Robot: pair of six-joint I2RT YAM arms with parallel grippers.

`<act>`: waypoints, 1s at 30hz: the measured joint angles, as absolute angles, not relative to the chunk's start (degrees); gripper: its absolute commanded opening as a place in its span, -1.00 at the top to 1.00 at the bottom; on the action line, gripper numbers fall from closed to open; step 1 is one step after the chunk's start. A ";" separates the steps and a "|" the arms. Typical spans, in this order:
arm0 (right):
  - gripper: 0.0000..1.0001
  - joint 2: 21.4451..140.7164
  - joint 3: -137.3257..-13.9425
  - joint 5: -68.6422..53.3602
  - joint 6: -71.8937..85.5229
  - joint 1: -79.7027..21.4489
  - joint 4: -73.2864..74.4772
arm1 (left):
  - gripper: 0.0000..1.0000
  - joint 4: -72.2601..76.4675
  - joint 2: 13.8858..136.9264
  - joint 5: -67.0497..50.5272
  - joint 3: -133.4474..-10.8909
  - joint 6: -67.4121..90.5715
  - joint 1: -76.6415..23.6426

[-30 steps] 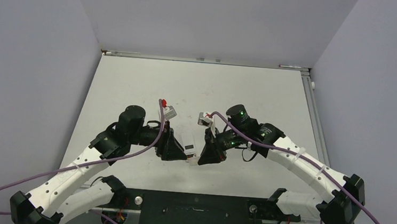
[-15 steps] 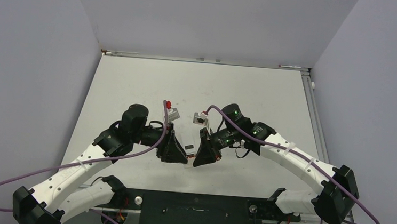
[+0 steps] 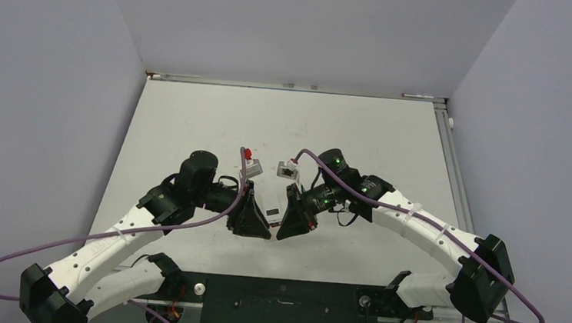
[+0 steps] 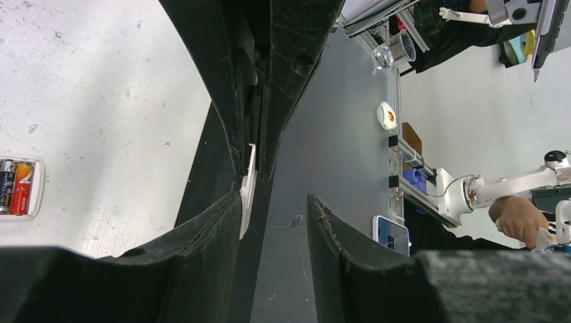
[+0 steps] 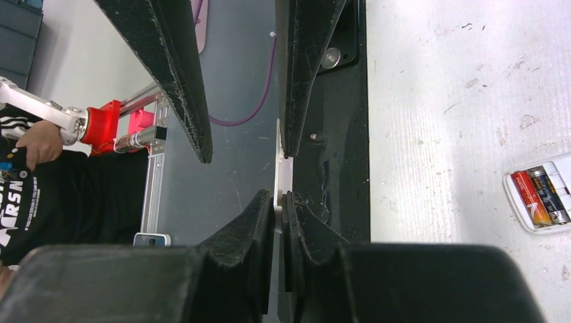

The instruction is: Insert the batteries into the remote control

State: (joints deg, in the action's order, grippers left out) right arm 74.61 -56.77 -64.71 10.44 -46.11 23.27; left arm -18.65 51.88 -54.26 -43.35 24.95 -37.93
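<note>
Right gripper (image 5: 278, 196) pinched on thin white plate (image 5: 283, 168); left gripper (image 4: 275, 202) parted around its other end. Remote control (image 5: 524, 217), batteries (image 5: 542, 195) seated, lies beside both, apart.

Both the left arm (image 3: 107, 244) and right arm (image 3: 424, 230) have white links dotted with small holes, joined by black cylindrical joints; purple cables (image 3: 60, 246) loop along each; small green lights (image 3: 337, 162) glow on the right one; the jaws are black, wedge-shaped, scuffed.
</note>
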 measured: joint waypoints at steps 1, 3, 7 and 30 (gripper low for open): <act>0.83 74.61 -56.77 -64.79 10.59 -46.11 23.24 | 0.29 -18.65 51.90 -54.26 -43.35 24.91 -37.93; 0.83 74.61 -56.77 -64.97 10.87 -46.09 23.20 | 0.31 -18.65 51.99 -54.26 -43.35 24.80 -37.95; 0.83 74.61 -56.77 -65.08 11.29 -46.11 23.20 | 0.36 -18.65 52.21 -54.26 -43.35 24.75 -38.22; 0.70 74.63 -56.90 -66.30 12.95 -46.19 23.22 | 1.00 -18.20 54.39 -54.43 -43.33 24.82 -38.70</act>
